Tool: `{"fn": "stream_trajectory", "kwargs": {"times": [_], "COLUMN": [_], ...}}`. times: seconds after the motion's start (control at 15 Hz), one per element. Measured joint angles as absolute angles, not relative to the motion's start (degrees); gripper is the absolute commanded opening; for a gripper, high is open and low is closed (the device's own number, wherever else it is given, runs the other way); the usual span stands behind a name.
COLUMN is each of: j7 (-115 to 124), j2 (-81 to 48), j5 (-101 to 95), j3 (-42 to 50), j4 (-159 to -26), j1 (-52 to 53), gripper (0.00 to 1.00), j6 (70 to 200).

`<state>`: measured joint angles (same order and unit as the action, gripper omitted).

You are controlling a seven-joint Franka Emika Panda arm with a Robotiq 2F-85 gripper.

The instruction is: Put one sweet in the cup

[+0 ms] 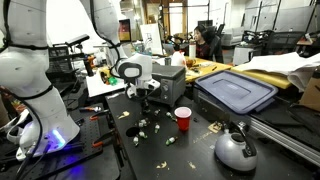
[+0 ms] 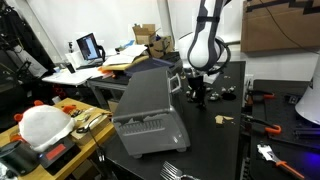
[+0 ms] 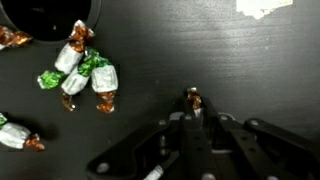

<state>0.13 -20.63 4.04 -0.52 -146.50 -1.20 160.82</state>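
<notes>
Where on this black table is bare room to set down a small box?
Bare: in the wrist view, the stretch between the clustered sweets and the pale paper; in an exterior view, the near table edge beside the kettle. Crowded: around the gripper and red cup, with scattered sweets.

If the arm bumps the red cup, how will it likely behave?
The red cup looks small and thin-walled, so probably light and easily shoved across the dark table. It stands upright and seems to taper toward its base, so a high bump may tip it, then it could roll.
</notes>
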Motion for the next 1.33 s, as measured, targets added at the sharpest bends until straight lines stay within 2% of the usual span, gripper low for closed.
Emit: {"fn": "stream_trajectory", "kwargs": {"times": [1.33], "j7": [7.55], "j2": [-11.17], "j5": [-6.64], "j3": [7.89], "j4": [-148.0], "j1": [0.07], "gripper": [0.03], "j6": [160.35]}}
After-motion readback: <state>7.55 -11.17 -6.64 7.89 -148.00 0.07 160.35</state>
